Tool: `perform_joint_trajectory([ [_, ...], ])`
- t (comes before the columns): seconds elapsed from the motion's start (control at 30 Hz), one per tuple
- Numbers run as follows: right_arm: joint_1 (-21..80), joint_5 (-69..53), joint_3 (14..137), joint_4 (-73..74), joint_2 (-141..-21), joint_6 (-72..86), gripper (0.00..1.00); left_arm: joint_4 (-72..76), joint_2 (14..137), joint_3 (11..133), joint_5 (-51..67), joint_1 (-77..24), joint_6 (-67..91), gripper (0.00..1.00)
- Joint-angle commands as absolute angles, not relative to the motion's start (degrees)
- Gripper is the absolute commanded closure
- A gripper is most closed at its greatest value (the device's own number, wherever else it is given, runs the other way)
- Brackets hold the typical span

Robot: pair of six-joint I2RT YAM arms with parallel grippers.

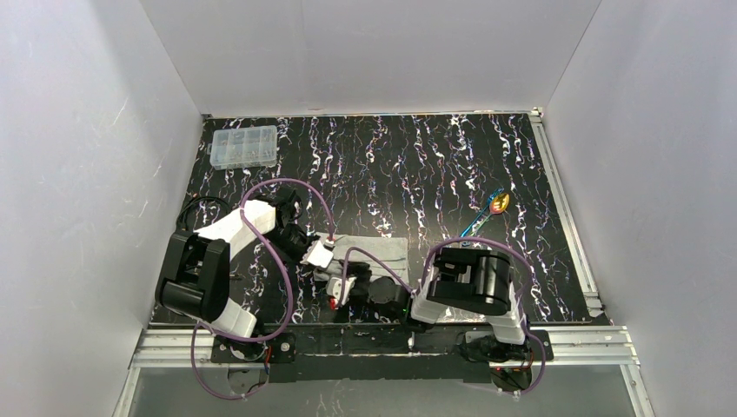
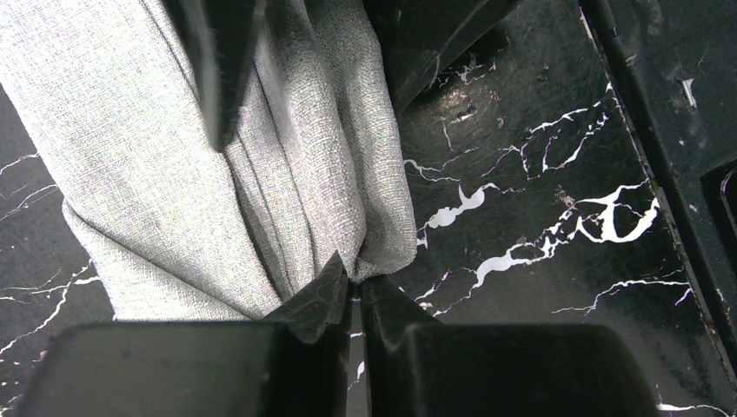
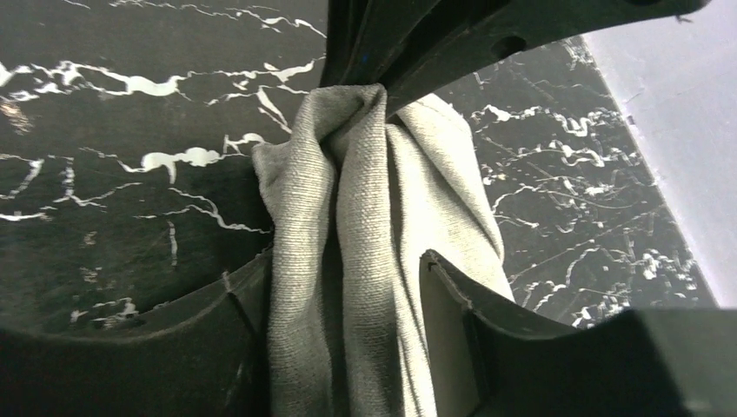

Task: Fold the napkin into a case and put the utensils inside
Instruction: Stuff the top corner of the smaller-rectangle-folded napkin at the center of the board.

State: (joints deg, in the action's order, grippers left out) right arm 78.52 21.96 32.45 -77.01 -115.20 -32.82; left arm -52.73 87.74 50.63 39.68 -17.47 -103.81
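Currently L gripper (image 2: pixel 355 291) clenched on napkin (image 2: pixel 130 174) edge nr table's (image 2: pixel 539 174) near edge. R gripper (image 3: pixel 343 269) released, straddling bunched cloth. Risk: R grabs several layers, so case folds skewed.

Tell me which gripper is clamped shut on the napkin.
The left gripper: its fingertips pinch a bunched edge of the napkin, while the right gripper has its fingers apart around it.

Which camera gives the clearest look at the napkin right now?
Right wrist: the napkin fills mid-frame, bunched into long folds running between the right gripper's open fingers. Left wrist crops it, showing one side pinched in the left gripper. Top external shows only a small grey patch.
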Motion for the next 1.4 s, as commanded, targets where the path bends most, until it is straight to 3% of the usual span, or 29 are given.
perform_joint_trajectory([
  [0.0,79.0,19.0,32.7,-74.2,-112.1,-27.5,0.41,-54.7,87.6,50.4,41.6,-18.0,-105.1,0.91],
  [0.17,78.7,20.0,33.8,-72.4,-111.4,-23.0,0.61,-53.7,86.8,48.8,40.3,-18.0,-106.4,0.78],
  [0.47,75.4,16.2,34.1,-70.6,-109.4,-15.2,0.75,-53.9,86.1,46.8,38.5,-18.0,-109.8,0.64],
  [0.5,74.9,15.6,34.2,-70.5,-109.2,-14.3,0.76,-53.9,86.0,46.7,38.4,-18.0,-110.0,0.6],
  [0.57,74.1,14.4,34.1,-70.1,-108.5,-13.0,0.77,-53.4,85.7,46.6,38.5,-18.0,-110.0,0.41],
  [0.6,73.8,13.9,34.0,-69.9,-108.2,-12.1,0.77,-52.4,85.2,46.4,38.6,-18.0,-109.5,0.38],
  [1.23,68.9,5.2,32.8,-70.1,-106.8,-2.5,0.83,-31.6,81.0,38.7,39.5,-17.9,-99.9,0.44],
  [1.3,68.7,4.8,32.8,-70.1,-106.8,-2.0,0.84,-30.0,80.9,38.1,39.1,-18.2,-99.2,0.52],
  [1.37,68.6,4.6,32.4,-70.1,-106.7,-1.6,0.84,-29.2,81.0,38.0,38.4,-18.7,-98.3,0.72],
])
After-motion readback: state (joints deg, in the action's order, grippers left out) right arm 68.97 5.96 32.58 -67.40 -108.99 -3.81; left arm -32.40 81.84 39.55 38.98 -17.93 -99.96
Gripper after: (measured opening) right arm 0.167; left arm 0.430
